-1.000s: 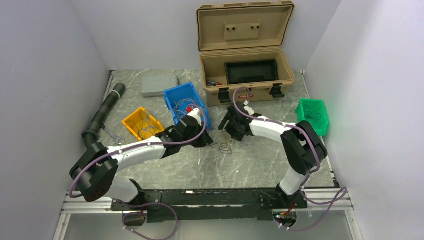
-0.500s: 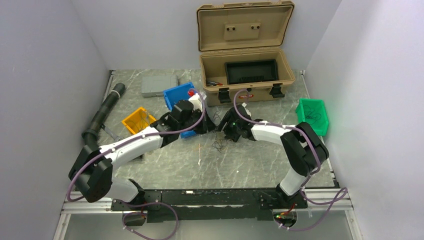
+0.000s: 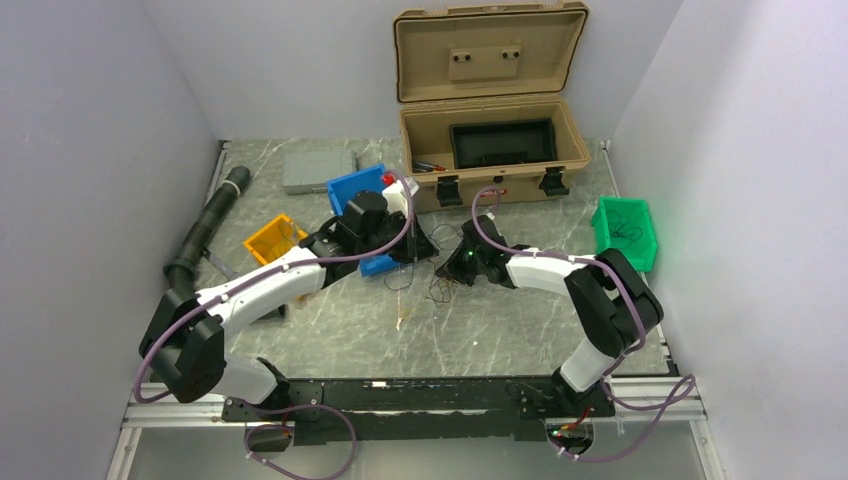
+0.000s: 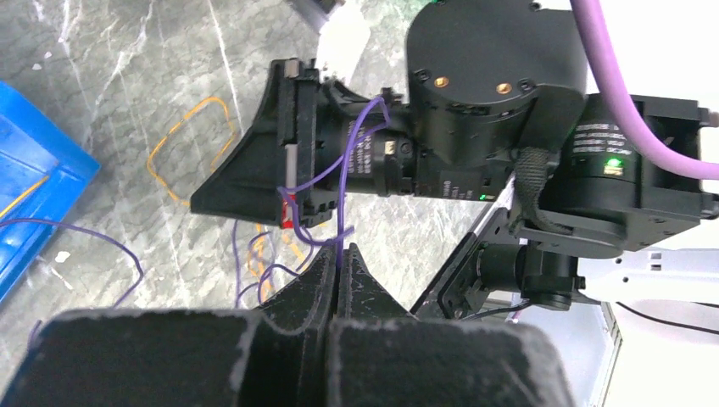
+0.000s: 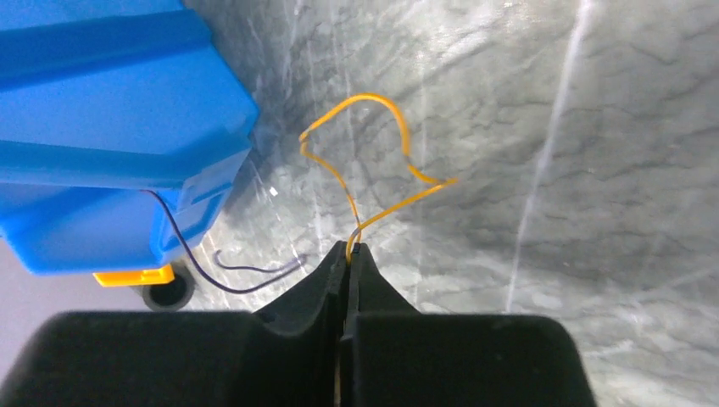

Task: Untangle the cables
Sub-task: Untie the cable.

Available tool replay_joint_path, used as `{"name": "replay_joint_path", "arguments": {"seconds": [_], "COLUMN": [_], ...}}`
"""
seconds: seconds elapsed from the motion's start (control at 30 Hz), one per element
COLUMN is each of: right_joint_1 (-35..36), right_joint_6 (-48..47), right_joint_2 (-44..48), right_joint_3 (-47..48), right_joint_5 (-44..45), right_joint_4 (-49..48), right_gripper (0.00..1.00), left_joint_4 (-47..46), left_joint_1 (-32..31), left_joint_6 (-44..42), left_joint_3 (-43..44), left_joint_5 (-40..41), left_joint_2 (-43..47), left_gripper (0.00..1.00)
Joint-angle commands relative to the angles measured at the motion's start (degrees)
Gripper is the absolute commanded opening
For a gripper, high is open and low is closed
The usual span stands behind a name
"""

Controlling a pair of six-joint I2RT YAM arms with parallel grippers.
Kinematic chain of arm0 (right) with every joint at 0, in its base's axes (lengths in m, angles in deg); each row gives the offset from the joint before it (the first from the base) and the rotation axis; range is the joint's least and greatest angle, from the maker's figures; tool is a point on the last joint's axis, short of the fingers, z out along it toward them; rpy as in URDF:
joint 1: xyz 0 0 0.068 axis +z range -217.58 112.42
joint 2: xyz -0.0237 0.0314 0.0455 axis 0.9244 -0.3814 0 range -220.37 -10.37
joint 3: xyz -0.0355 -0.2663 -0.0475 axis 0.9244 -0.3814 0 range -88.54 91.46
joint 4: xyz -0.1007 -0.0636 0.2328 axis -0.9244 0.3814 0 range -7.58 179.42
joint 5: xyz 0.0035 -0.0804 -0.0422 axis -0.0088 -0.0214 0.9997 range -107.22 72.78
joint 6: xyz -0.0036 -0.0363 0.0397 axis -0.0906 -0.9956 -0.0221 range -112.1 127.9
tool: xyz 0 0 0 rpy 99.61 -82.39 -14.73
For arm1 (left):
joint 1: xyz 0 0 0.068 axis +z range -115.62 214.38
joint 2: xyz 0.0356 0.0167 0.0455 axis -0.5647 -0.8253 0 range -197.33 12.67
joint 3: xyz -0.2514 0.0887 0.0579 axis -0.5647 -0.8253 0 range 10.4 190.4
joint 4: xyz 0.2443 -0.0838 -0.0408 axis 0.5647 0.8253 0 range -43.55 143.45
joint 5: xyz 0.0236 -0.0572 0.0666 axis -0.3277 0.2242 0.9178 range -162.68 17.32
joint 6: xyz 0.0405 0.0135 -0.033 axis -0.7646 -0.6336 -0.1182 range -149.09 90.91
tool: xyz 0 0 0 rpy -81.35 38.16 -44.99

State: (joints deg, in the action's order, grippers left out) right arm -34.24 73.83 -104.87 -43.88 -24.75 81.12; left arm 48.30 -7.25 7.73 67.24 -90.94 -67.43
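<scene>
Top external view had both arms meeting over the middle of the marble table [image 3: 520,320]. The left gripper [image 3: 418,250] reached in from the left and the right gripper [image 3: 455,268] from the right, tips close together. Below and between them sat the cables [image 3: 437,288], a thin loose tangle trailing onto the marble just in front of the blue bin [image 3: 350,188].

Over on the left wrist camera, that gripper's fingers were pressed tight together on a purple wire [image 4: 341,203]. It rose straight out of the pinch and draped across the black body of the right gripper directly ahead. More purple strands trailed off toward the blue bin, and an orange wire [image 4: 191,140] looped just past the right gripper's tip.

Right wrist camera told the matching story. Its fingers were closed to a sliver with the orange wire nipped between the tips, the loop curling out in front over the marble. A dark purple strand [image 5: 246,284] ran along the tabletop beside the blue bin.

Farther out, the tan case [image 3: 490,150] stood open at the back, with the yellow bin [image 3: 268,240] on the left and the green bin [image 3: 625,230] on the right.
</scene>
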Motion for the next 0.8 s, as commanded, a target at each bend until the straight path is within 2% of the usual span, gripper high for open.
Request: {"name": "replay_joint_path", "arguments": {"seconds": [0.0, 0.2, 0.4, 0.6, 0.77], "right_joint_1": [-1.4, -4.0, -6.6, -9.5, -10.4], "right_joint_6": [0.8, -0.2, -1.8, -3.9, -4.2], "right_joint_2": [4.7, 9.8, 18.2, 26.8, 33.8], "right_joint_3": [0.0, -0.7, -3.3, -6.3, -8.2], "right_joint_5": [4.7, 12.4, 21.0, 29.5, 36.0], "right_joint_4": [4.1, 11.8, 18.2, 25.6, 31.1], "right_gripper": [0.0, 0.0, 0.0, 0.0, 0.0], "left_joint_4": [1.0, 5.5, 10.5, 16.7, 17.1], "left_joint_1": [1.8, 5.6, 14.7, 23.6, 29.0], "left_joint_6": [-1.3, -3.3, -4.9, -7.2, -7.2], "left_joint_3": [1.6, 1.9, 3.1, 7.9, 11.7], "left_joint_5": [-1.2, -0.4, -2.4, -3.6, -5.6], "left_joint_2": [2.7, 7.1, 10.2, 8.9, 5.9], "left_gripper": [0.0, 0.0, 0.0, 0.0, 0.0]}}
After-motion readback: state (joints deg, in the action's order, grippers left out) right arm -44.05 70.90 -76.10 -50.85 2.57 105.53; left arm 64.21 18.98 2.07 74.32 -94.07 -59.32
